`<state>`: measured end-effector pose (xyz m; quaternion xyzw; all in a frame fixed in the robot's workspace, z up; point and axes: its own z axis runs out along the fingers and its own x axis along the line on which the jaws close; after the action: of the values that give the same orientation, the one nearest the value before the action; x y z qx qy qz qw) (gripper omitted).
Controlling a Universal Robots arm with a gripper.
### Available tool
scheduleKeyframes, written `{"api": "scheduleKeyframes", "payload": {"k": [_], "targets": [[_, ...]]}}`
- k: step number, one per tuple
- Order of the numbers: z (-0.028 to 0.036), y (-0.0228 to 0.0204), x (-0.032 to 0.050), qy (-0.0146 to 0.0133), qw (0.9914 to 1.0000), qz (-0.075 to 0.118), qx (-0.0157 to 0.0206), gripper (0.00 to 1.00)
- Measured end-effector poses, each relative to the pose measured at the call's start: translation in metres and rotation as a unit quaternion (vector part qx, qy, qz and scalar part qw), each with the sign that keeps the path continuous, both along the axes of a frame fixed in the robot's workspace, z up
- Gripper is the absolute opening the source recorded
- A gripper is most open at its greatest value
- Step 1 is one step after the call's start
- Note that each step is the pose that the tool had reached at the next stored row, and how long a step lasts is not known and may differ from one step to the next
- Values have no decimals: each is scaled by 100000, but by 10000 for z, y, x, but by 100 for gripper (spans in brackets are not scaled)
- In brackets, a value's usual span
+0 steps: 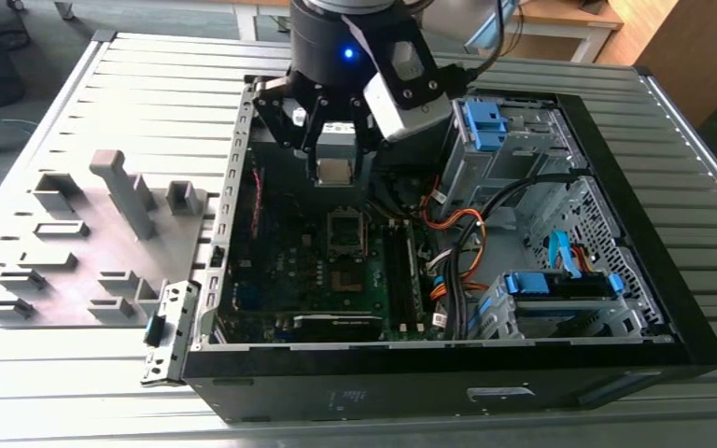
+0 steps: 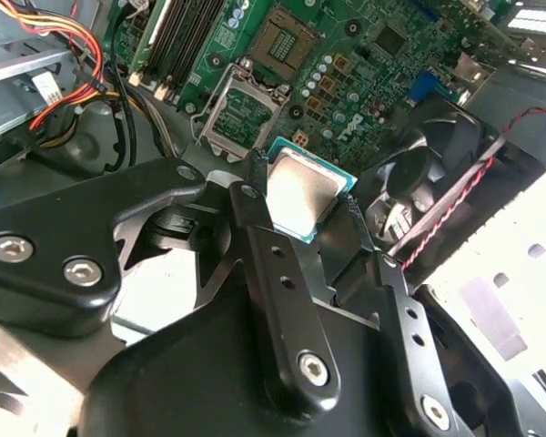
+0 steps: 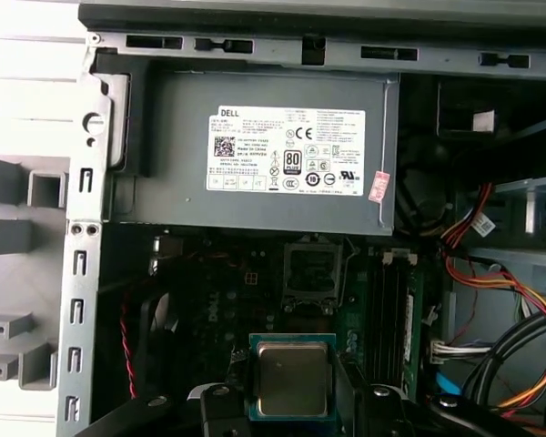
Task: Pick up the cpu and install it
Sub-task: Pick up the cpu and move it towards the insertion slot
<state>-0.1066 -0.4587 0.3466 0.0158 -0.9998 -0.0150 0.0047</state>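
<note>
cpu (image 3: 292, 379) held in tool (image 2: 306, 196), apparently above socket (image 3: 311, 275), printed label (image 3: 287, 151) beyond

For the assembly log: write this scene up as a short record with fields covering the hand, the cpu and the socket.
hand: shut on the cpu
cpu: gripped at two opposite edges, face up, held above the motherboard
socket: no chip in it, apart from the cpu
computer case: lying open on its side
tray: grey blocks, beside the case on the exterior view's left
</note>
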Motion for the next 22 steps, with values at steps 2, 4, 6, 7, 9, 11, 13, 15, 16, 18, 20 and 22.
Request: {"api": "scheduleKeyframes", "payload": {"k": [2,4,6,7,9,11,13,15,16,18,20,22], "targets": [[-36,-1,0,-3,100000,-2,6,47],[-73,-2,0,1,100000,0,-4,47],[-109,-2,0,2,100000,1,-1,47],[-127,-3,0,0,100000,0,-1,47],[-153,-3,0,-1,100000,0,-1,47],[-158,-3,0,5,100000,-1,-8,47],[-158,-3,0,7,100000,0,-9,47],[-161,-3,0,0,100000,2,-1,47],[-171,-4,0,-14,100000,0,26,47],[-203,-8,0,1,100000,3,-3,47],[-239,-16,1,-4,100000,4,5,47],[-275,-29,0,-3,100000,4,5,47]]}}
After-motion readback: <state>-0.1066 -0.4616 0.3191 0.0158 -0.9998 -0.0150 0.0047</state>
